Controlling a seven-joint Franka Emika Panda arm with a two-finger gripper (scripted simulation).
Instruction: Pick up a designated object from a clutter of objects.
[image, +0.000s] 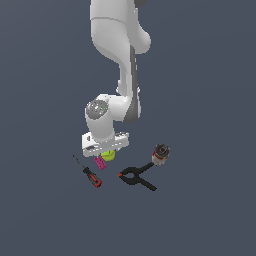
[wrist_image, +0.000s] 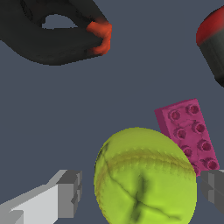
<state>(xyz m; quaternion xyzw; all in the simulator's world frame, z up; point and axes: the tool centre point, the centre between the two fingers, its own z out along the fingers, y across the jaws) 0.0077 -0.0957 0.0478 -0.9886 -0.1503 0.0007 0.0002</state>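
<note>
Straddling the yellow-green ball, the 2 fingers stand spread, the pink block touching it.

Ball sitting btwn the two fingers of gripper, block touching its side. In exterior view: screwdriver lying to their left, clamp to right, cylindrical item just beyond clamp's handle end.

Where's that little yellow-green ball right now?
In the exterior view, the yellow-green ball sits just under the arm's fingers, beside the pink block, with the screwdriver nearby.
</note>
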